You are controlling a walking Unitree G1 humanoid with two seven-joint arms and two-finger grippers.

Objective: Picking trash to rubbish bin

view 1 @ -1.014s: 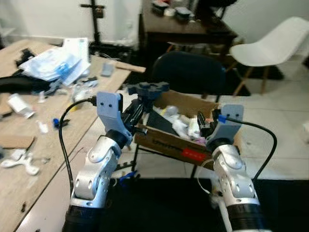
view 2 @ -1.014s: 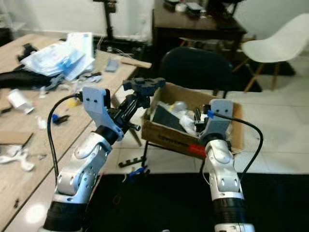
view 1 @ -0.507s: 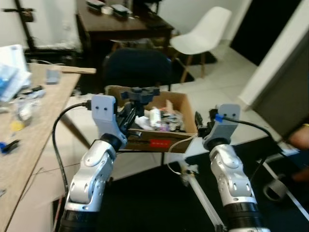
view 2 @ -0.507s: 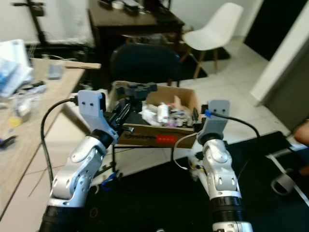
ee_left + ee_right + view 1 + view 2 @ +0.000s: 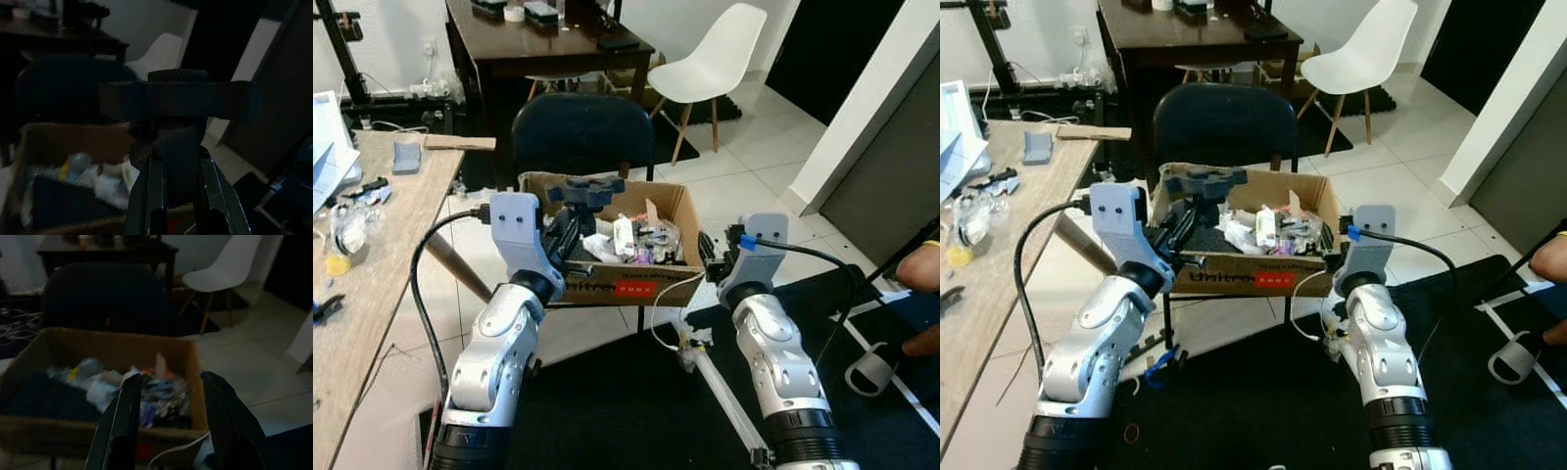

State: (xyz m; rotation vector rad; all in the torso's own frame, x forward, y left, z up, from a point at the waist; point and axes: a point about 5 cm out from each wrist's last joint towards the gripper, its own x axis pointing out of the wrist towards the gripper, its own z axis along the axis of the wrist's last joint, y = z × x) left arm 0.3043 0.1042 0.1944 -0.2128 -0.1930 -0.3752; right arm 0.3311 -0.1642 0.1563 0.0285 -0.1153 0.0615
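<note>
An open brown cardboard box (image 5: 607, 286) filled with crumpled white and mixed trash (image 5: 631, 238) sits on a dark office chair (image 5: 570, 134) directly ahead. The left gripper (image 5: 576, 217) pinches a dark blue cross-shaped plastic piece (image 5: 584, 189), raised over the box's left rear corner. The right gripper (image 5: 168, 423) hovers just beside the box's right front corner, fingers spread and holding nothing. A cluttered wooden table (image 5: 372, 294) stands to the left, a white chair (image 5: 710, 64) behind.
</note>
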